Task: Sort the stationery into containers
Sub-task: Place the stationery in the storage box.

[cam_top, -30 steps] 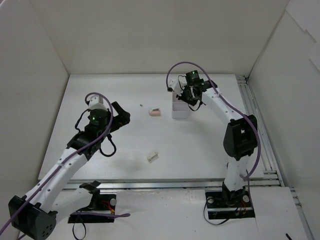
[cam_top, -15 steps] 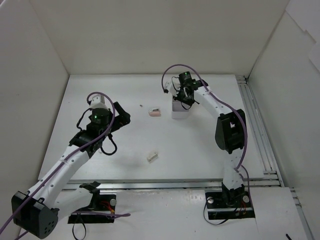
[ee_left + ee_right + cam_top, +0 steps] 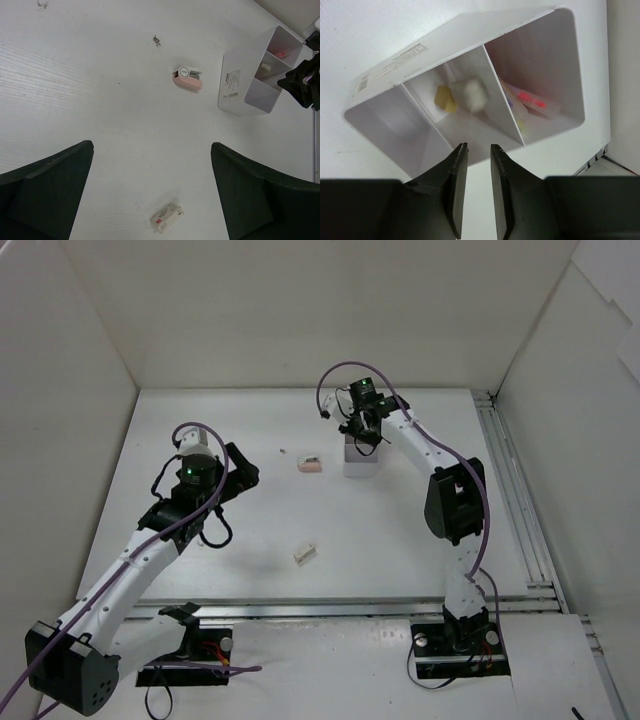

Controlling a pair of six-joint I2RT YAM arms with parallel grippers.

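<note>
While the right arm hangs over the white box [image 3: 390,65], a count gives one box with three compartments in a row, two loose items on the table [image 3: 400,540], and two arms. The middle compartment holds one yellow-tan block [image 3: 445,98] and one blurred white block [image 3: 474,94]. The end compartment beside it holds thin pink and orange sticks [image 3: 530,100], too tangled to count. The pink stapler [image 3: 311,464] lies near 12 o'clock from the table's middle. The box stands close by at its 3 o'clock, apart from it. The cream block [image 3: 304,554] lies alone at about 6 o'clock, well apart from both. One dark speck [image 3: 156,40] sits beyond the stapler.

The right gripper [image 3: 477,150] points down at the box's near wall, below the middle compartment. Its jaws stand only a narrow slit apart and grip nothing. The left gripper [image 3: 244,472] hovers at about 9 o'clock, with its jaws spread wide and holding nothing.

The table is white with a faint grain. Plain white walls [image 3: 300,310] close it in at the far side and on both flanks. A metal rail [image 3: 525,540] runs along the right edge. A broad stretch of table lies between the left gripper and the stapler, and the cream block sits well in from the near edge.
</note>
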